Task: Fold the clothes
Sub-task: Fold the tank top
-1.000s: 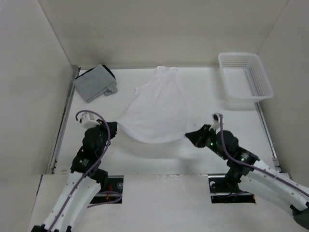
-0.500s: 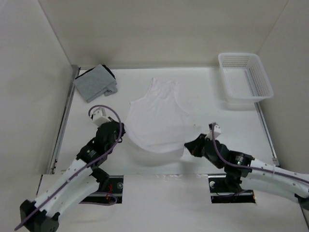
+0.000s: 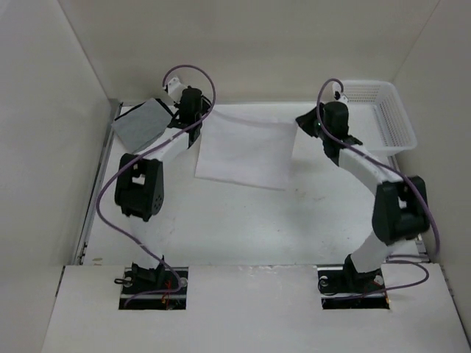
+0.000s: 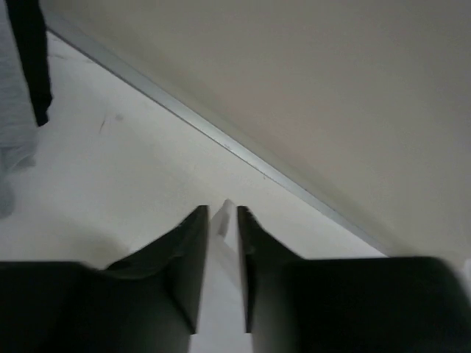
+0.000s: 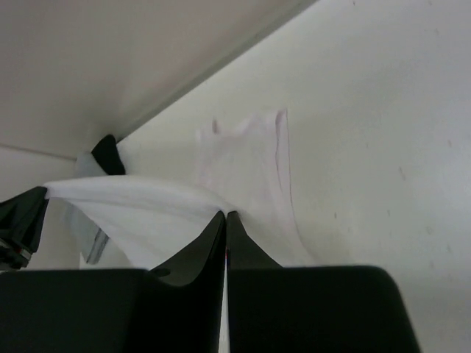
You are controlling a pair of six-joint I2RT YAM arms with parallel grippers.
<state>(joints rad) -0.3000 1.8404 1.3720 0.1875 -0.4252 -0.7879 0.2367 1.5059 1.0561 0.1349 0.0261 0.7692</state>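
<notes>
Where the left arm ends, jaws: a narrow slit apart, with a strip of the thin white fabric garment standing in the slit; whether the pads press on it cannot be told.
Right jaws: pressed together, pinching the garment at its far right corner, with fabric spilling from the tips.
Fabric between the jaws: from the right wrist, a raised sheet runs from the right jaws across to the left jaws, sagging a little in the middle.
Layer underneath: flat on the bench, with a faint pink line along one edge.
Garment from above: a rough rectangle on the far half of the white bench; its far edge is strung between the two pairs of jaws, and its near edge slants, nearer the arm bases on the right.
Arms: both reach far out toward the beige back wall; the right arm bends at its elbow near the bench's right side.
Folded grey cloth stack: far left corner, just beside the left jaws on the side away from the garment.
White plastic mesh basket: far right corner, just beyond the right jaws, apart from the garment.
Metal strip: along the foot of the wall, just past the left jaws.
</notes>
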